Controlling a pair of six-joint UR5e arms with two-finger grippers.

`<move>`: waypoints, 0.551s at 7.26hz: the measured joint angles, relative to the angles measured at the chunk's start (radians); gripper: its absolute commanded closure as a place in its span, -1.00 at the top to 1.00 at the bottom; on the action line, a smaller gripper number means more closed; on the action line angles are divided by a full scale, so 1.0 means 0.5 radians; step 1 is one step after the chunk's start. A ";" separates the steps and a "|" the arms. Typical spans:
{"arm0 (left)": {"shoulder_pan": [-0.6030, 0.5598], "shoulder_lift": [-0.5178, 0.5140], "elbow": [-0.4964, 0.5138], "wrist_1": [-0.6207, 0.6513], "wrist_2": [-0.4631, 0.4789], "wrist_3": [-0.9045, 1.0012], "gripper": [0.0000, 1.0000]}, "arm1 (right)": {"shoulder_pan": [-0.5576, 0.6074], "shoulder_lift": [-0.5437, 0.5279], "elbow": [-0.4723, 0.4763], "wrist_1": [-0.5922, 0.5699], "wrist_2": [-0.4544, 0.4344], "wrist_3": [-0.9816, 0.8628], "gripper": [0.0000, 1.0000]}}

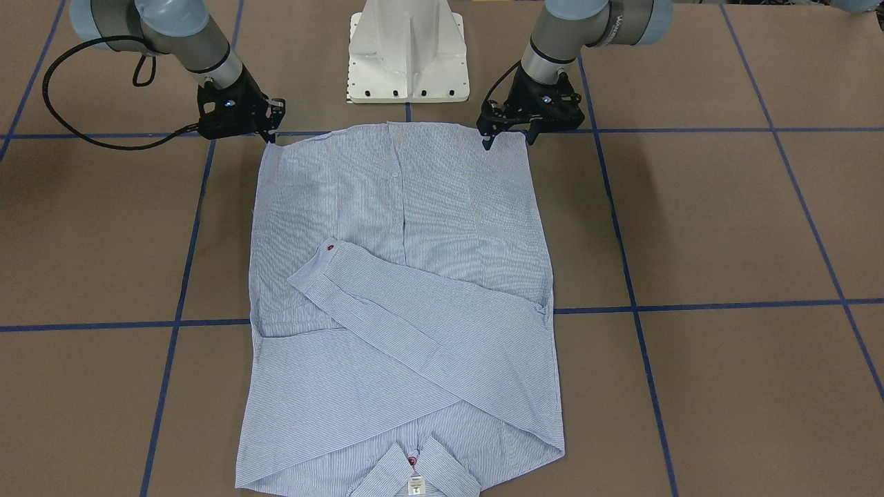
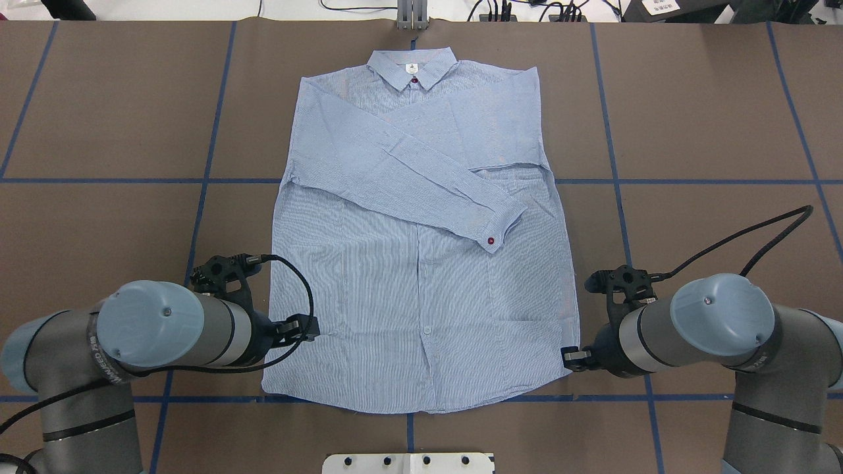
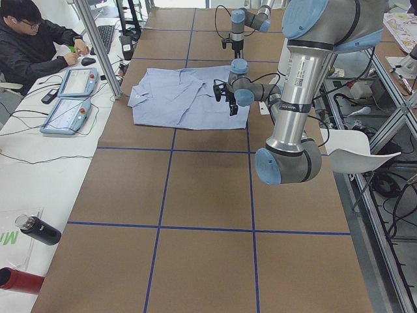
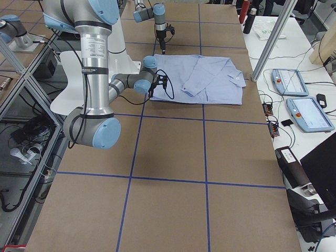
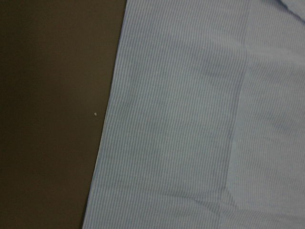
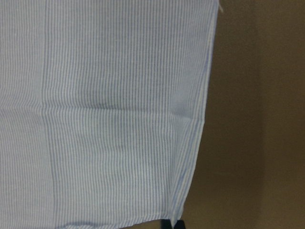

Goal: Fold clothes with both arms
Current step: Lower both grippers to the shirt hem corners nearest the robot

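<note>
While it lies flat, pinstriped shirt (image 1: pixel 387 207), sleeves (image 1: pixel 421 307) crossed, left fingers (image 1: pixel 486 143) wide, right fingers shut

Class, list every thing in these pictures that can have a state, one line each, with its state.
shirt: flat on the table, front up, both sleeves folded across the chest, hem not yet folded.
left gripper: jaws open, at one hem corner.
right gripper: at the other hem corner; jaws shut.
</note>
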 measured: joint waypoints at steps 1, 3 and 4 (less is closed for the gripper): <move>0.039 0.003 0.000 0.062 0.015 -0.030 0.80 | 0.007 0.001 0.004 0.000 0.007 0.000 -1.00; 0.096 0.009 0.009 0.108 0.039 -0.074 0.77 | 0.018 0.005 0.008 0.000 0.017 0.000 -1.00; 0.123 0.013 0.018 0.112 0.044 -0.080 0.74 | 0.024 0.008 0.008 0.000 0.019 0.000 -1.00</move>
